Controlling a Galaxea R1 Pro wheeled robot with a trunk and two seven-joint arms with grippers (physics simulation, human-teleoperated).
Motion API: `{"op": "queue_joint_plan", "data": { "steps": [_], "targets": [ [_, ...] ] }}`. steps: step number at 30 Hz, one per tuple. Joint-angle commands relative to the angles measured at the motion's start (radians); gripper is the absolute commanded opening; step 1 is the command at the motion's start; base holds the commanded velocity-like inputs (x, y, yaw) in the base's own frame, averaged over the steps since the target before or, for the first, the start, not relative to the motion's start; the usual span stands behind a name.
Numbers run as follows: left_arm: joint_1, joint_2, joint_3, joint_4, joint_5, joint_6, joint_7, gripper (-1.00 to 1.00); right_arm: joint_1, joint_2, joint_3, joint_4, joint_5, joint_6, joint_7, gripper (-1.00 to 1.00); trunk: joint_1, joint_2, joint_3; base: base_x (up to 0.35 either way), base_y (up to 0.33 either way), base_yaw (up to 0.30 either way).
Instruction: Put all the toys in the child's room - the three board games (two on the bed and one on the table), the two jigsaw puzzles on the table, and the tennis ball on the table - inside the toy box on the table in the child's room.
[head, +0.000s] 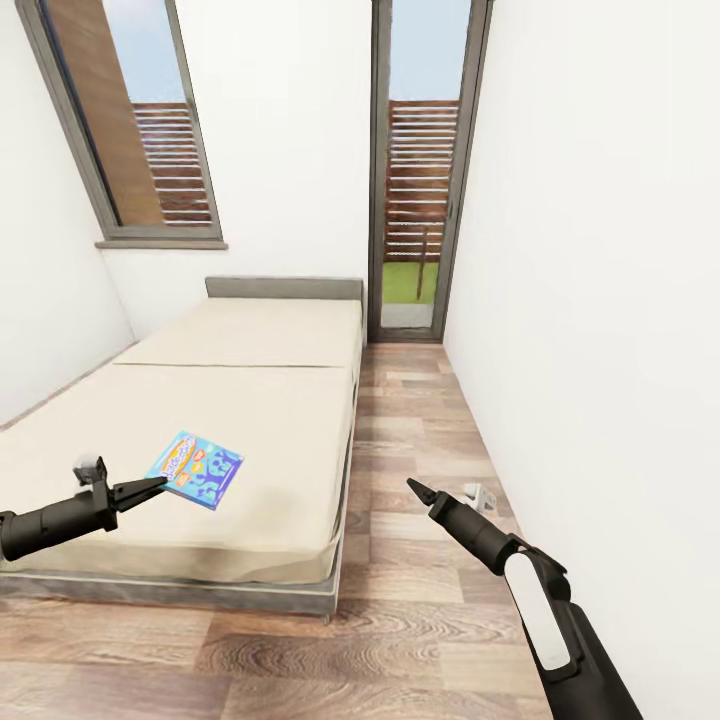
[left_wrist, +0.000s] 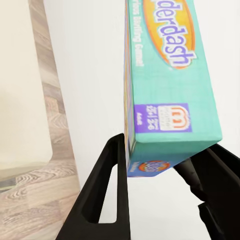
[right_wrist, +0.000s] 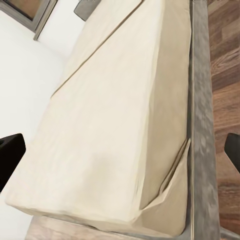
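Observation:
A small blue board game (head: 197, 468) with cartoon print is in the air above the cream bed (head: 250, 400). My left gripper (head: 152, 487) holds it from the left, with its tips at the box's near edge. In the left wrist view the teal and blue box (left_wrist: 170, 90) sits between the two black fingers (left_wrist: 107, 190), which press on its sides. My right gripper (head: 415, 488) hovers over the wood floor to the right of the bed. Its fingertips (right_wrist: 10, 160) stand wide apart, with the bed and the floor beyond them.
A grey bed frame (head: 200, 595) edges the mattress. A strip of wood-plank floor (head: 410, 420) runs between the bed and the white right wall to a glass door (head: 420, 170). A small white camera sits on my right gripper. A window (head: 140, 120) is at the back left.

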Motion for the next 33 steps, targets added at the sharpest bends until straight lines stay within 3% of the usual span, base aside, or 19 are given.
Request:
{"op": "queue_joint_plan", "data": {
  "steps": [1,9,16,29,33],
  "targets": [
    [0.0,0.003,0.0,0.0,0.002,0.008,-0.002,-1.0,-0.001,0.001,-0.004,0.0,-0.004,0.008,0.003,1.0,-0.004,0.007,0.002,0.0,0.0,0.0],
    [0.0,0.008,-0.001,0.0,0.002,0.008,0.0,-1.0,-0.001,0.001,-0.008,0.001,-0.004,0.006,0.004,1.0,-0.035,0.063,0.027,0.0,0.0,0.0],
    [0.0,0.008,-0.001,0.0,0.0,0.008,0.005,-1.0,-0.001,-0.001,-0.007,0.003,-0.006,-0.044,0.005,1.0,-0.062,0.112,0.049,0.0,0.0,0.0],
    [0.0,0.005,-0.004,0.005,-0.039,0.007,0.007,-1.0,-0.001,-0.002,-0.008,0.034,-0.006,-0.056,0.005,1.0,-0.111,0.203,0.09,0.0,0.0,0.0],
    [0.0,0.005,-0.004,0.01,-0.069,0.007,0.007,-1.0,-0.001,-0.001,-0.009,0.049,-0.005,-0.057,0.006,1.0,-0.127,0.231,0.103,0.0,0.0,0.0]
  ]
}}
